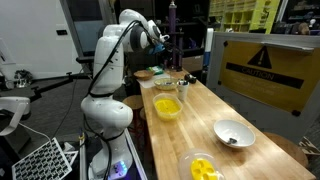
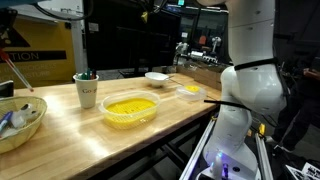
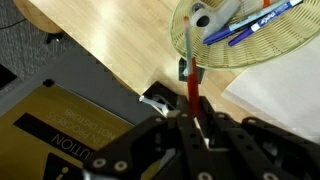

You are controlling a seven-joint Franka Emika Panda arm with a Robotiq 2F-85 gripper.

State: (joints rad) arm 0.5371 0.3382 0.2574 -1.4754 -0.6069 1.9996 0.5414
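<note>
In the wrist view my gripper (image 3: 197, 122) is shut on a thin red pen (image 3: 191, 85) that stands up from between the fingers. Its tip reaches past the rim of a yellowish wire basket (image 3: 205, 55). The basket holds blue pens (image 3: 255, 18) and a white object (image 3: 205, 17). The pen hangs over the rim of the basket. In an exterior view the gripper (image 1: 157, 40) is raised above the far end of the table. The same basket (image 2: 22, 122) shows at the table's end in an exterior view.
Along the table stand a white cup with pens (image 2: 87, 91), a bowl of yellow contents (image 2: 130, 108), a white bowl (image 2: 157, 77) and a small yellow container (image 2: 190, 91). A yellow caution panel (image 1: 262, 68) borders the table. White paper (image 3: 285, 100) lies beside the basket.
</note>
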